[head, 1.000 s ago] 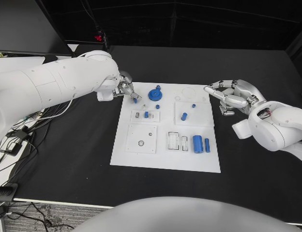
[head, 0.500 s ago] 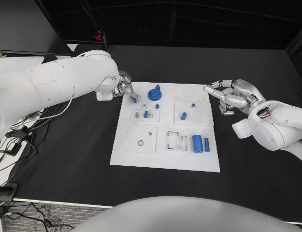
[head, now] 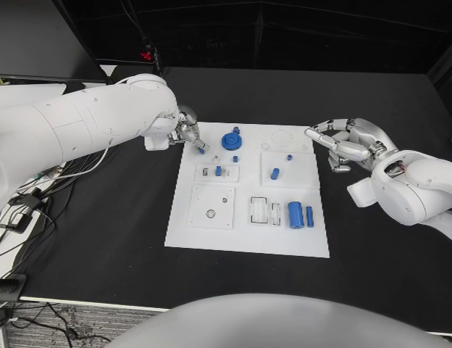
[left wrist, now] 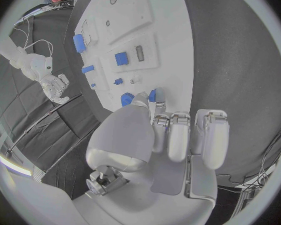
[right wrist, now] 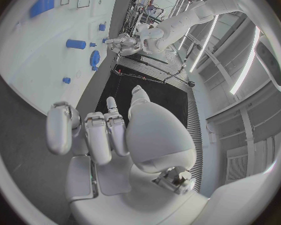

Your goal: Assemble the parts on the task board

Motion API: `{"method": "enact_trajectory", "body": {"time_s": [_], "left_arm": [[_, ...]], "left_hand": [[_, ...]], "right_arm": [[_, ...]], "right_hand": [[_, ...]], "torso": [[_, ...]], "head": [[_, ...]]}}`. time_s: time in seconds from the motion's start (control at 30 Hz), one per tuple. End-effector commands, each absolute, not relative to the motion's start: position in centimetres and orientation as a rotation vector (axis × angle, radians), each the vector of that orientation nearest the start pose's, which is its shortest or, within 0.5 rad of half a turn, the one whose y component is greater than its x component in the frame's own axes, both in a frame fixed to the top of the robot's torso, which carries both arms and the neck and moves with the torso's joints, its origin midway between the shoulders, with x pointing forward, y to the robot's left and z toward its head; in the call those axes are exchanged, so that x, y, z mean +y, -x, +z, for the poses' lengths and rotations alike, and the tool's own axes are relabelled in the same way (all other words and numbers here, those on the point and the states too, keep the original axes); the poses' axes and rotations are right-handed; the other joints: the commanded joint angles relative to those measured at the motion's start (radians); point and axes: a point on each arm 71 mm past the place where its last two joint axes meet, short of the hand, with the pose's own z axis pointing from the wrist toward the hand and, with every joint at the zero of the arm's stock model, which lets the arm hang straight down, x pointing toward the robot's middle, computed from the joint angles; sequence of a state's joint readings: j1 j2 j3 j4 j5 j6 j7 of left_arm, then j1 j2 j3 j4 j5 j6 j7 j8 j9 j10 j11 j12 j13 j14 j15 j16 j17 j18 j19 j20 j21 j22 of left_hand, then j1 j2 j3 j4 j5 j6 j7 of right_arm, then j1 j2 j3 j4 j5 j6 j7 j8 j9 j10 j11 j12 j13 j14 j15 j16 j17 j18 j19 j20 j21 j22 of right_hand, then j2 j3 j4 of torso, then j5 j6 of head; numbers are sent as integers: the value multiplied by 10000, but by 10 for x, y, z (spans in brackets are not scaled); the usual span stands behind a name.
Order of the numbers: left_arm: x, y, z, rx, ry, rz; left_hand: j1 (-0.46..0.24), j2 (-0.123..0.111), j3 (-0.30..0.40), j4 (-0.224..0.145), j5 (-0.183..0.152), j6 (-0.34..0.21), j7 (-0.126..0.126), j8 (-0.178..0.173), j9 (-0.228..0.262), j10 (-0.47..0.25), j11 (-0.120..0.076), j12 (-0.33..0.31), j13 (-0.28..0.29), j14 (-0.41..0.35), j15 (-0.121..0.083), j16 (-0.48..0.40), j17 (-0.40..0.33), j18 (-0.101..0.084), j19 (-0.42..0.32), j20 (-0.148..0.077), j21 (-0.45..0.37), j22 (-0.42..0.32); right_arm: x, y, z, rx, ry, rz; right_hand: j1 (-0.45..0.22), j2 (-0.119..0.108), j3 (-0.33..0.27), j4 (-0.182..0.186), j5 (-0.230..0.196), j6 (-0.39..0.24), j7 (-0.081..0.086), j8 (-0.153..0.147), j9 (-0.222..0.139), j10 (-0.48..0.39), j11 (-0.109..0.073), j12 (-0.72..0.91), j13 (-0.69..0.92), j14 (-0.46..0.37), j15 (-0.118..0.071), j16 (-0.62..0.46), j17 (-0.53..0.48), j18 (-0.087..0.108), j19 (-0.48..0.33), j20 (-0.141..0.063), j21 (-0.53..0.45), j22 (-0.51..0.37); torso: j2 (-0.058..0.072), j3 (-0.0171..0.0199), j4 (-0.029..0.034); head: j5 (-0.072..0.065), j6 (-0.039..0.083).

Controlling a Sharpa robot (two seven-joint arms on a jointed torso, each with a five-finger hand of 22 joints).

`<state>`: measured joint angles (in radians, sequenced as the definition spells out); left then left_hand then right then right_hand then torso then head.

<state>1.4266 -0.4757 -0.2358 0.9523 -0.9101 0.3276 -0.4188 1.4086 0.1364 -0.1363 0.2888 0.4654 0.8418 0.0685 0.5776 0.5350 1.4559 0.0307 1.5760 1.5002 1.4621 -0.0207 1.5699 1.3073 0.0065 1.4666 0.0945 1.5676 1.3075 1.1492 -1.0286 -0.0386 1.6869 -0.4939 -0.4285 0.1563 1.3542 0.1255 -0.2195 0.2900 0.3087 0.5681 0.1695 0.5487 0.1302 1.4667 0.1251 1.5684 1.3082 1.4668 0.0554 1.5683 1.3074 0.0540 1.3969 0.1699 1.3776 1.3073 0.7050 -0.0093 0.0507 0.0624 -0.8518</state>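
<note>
The left robot hand (head: pixel 188 135) sits at the far left corner of the task board (head: pixel 249 243), its fingertips pinching a small blue part (head: pixel 201 150) just beside the blue gear-like part (head: pixel 231 141). In the left wrist view the same blue part (left wrist: pixel 152 95) peeks out between thumb and fingers right at the board's edge. The risk here is a slip: the grip looks shallow, so the part could twist or drop onto the black bench (head: pixel 101 246), or the fingers could knock the gear-like part as they move. The right robot hand (head: pixel 349 145) hovers off the board's far right corner, holding nothing, fingers loosely apart and partly curled; a careless sweep inward could disturb the blue peg (head: pixel 275 174) lying nearer the board's middle. How much of the pinched part is actually held is hidden by the fingers, and its shape is probably a short pin, though too small to tell. The sockets near the gear are hard to make out.
</note>
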Motion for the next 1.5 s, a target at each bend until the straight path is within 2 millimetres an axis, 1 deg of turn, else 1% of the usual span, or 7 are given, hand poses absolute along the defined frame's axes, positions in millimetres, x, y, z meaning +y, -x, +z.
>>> {"method": "enact_trajectory", "body": {"time_s": [0.03,0.13,0.27,0.6,0.93,1.13,1.5], "left_arm": [[197,-581,-190,23964,1721,-2853],[197,-581,-190,23967,1716,-2863],[197,-581,-190,23912,1738,-2902],[198,-582,-188,23629,1828,-3119],[197,-582,-187,23328,1878,-3397],[199,-583,-185,23051,1971,-3585],[204,-582,-185,23014,2023,-3624]], "left_hand": [[1230,1146,98,13,57,62,12,-40,18,1149,-176,-52,706,1087,-92,8,2634,-65,1042,-69,31,2633],[1312,1115,221,9,118,112,12,-37,35,1149,-173,-52,706,1087,-88,8,2634,-65,1042,-67,31,2633],[1438,1036,392,1,187,140,13,-57,48,1149,-172,-52,706,1087,-87,8,2634,-65,1042,-64,31,2633],[1522,909,697,12,369,227,19,-101,60,1149,-167,-52,706,1087,-82,8,2634,-65,1042,-61,31,2633],[1517,683,1023,13,600,317,22,-180,59,1149,-165,-52,706,1087,-79,8,2634,-65,1042,-59,31,2633],[1583,452,1261,2,702,411,14,-233,63,1149,-173,-52,706,1087,-86,8,2634,-65,1042,-63,31,2633],[1625,301,1427,6,798,466,18,-306,47,1149,-171,-52,706,1087,-87,8,2634,-65,1042,-65,31,2633]], "right_arm": [[-250,-447,-190,16275,-7762,11611],[-250,-447,-190,16275,-7764,11608],[-250,-447,-191,16286,-7772,11594],[-251,-447,-191,16320,-7787,11567],[-251,-448,-191,16343,-7794,11542],[-251,-448,-192,16348,-7803,11524],[-252,-448,-192,16347,-7817,11488]], "right_hand": [[111,14,-44,-1,32,-84,387,46,-14,1041,56,24,2626,1040,96,25,2634,146,-55,30,-50,1033],[111,14,-44,-1,32,-84,387,46,-14,1041,56,24,2626,1040,96,25,2634,146,-55,30,-50,1033],[111,13,-48,0,33,-87,387,51,-14,1041,56,24,2626,1040,97,25,2634,150,-66,30,-62,1023],[111,14,-51,1,34,-90,387,56,-15,1041,56,24,2626,1040,97,25,2634,153,-72,30,-69,1018],[111,14,-51,1,34,-90,387,56,-15,1041,56,24,2626,1040,97,25,2634,153,-72,30,-69,1018],[111,14,-51,1,34,-90,387,56,-15,1041,56,24,2626,1040,97,25,2634,153,-72,30,-69,1018],[112,14,-58,2,38,-97,387,68,-17,1041,57,24,2626,1040,97,25,2634,157,-84,30,-84,1007]], "torso": [[0,3,9],[-3,0,-2],[-1,1,12],[-2,2,7],[3,-1,3],[2,1,1],[4,5,8]], "head": [[-8,-13],[-4,-12],[-28,-6],[-15,-1],[-14,-10],[-28,-22],[-37,-53]]}}
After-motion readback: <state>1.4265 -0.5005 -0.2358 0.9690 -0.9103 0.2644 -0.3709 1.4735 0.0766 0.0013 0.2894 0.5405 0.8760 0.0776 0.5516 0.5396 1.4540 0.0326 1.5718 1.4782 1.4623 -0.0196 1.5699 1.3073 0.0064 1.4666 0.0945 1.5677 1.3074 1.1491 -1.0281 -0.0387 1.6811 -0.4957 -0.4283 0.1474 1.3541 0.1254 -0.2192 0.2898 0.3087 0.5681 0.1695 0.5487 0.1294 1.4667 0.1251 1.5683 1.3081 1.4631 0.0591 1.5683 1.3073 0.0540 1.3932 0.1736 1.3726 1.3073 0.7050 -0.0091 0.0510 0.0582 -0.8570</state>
